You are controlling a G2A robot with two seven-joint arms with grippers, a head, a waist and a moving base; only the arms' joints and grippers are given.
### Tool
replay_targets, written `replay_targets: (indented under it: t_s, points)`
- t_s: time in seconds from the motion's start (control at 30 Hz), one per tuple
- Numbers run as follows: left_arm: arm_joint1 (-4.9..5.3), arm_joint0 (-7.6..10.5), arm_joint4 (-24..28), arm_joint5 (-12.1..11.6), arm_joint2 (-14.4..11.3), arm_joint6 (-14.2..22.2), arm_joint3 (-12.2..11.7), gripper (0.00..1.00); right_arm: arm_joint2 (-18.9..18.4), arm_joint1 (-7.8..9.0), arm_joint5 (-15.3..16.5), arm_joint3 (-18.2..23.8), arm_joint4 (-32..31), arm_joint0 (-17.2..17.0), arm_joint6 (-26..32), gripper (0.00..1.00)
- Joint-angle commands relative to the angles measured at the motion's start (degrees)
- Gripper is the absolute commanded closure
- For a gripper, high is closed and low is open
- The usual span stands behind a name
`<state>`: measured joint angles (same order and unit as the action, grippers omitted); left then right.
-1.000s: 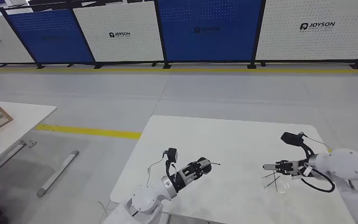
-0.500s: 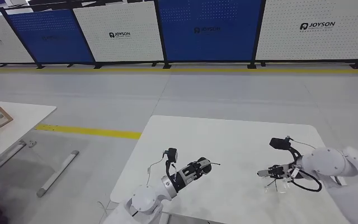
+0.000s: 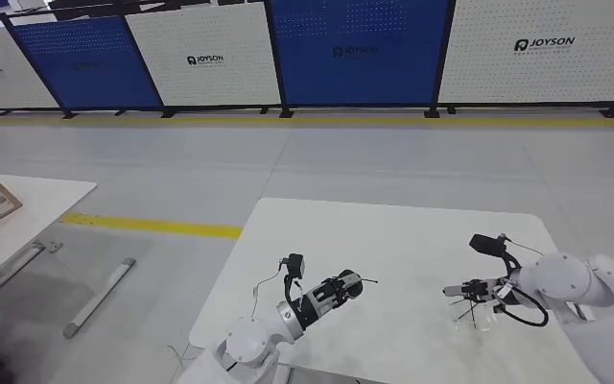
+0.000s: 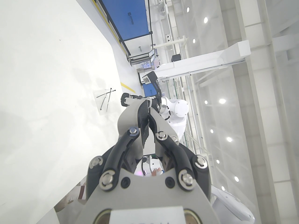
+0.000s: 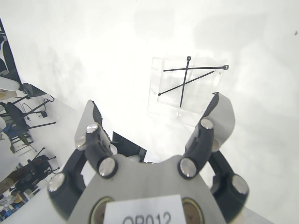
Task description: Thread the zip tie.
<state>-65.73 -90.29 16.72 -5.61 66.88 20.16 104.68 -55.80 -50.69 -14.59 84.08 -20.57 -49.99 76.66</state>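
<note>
Standing released and wide apart: fingers (image 5: 220,108) of the right gripper (image 5: 155,108), above the table (image 3: 384,230). Item: three black zip ties (image 5: 186,80), crossed over one another, lying on a clear tray (image 5: 155,82) just beyond the fingertips, nearer one finger than the other, not touched. Tray location: the table's right half, toward the near edge. Left gripper (image 4: 146,117): fingers clenched on a thin black strip (image 3: 367,280) poking out past the tips. It is above the table's left half, toward the near edge, well apart from the tray.
</note>
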Motion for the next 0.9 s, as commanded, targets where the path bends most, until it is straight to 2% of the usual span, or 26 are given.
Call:
replay_targets:
  t_s: [0.0,0.03,0.1,0.13,0.2,0.3,0.43,0.5,0.6,0.87]
  points:
    - [0.0,0.0,0.0,0.0,0.0,0.0,0.0,1.0,-0.3,0.11,0.1,0.2,-0.1,-0.2,0.4,0.28]
    - [0.0,0.0,0.0,0.0,0.0,0.0,0.0,1.0,-0.3,0.17,-0.1,0.3,-0.3,-0.2,1.0,0.46]
    - [0.0,0.0,0.0,0.0,0.0,0.0,0.0,1.0,-0.1,0.23,-0.5,0.1,-0.9,-0.1,2.2,0.54]
    - [0.0,0.0,0.0,0.0,0.0,0.0,0.0,1.0,0.2,0.17,-0.9,-0.2,-1.1,0.1,3.0,0.54]
    - [0.0,0.0,0.0,0.0,0.0,0.0,0.0,1.0,0.9,0.04,-1.7,-1.0,-1.5,0.6,3.0,0.64]
    - [0.0,0.0,0.0,0.0,0.0,0.0,0.0,1.0,2.3,-0.25,-2.5,-2.2,-1.8,1.5,3.0,0.63]
    - [0.0,0.0,0.0,0.0,0.0,0.0,0.0,1.0,3.8,-0.43,-3.6,-3.3,-2.4,2.7,3.0,0.71]
    - [0.0,0.0,0.0,0.0,0.0,0.0,0.0,1.0,5.1,-0.53,-4.9,-4.0,-3.0,3.5,3.0,0.67]
    - [0.0,0.0,0.0,0.0,0.0,0.0,0.0,1.0,6.5,-0.77,-4.9,-5.8,-2.8,4.8,3.0,0.63]
    - [0.0,0.0,0.0,0.0,0.0,0.0,0.0,1.0,9.3,-1.07,-4.9,-9.0,-2.4,7.0,3.0,0.69]
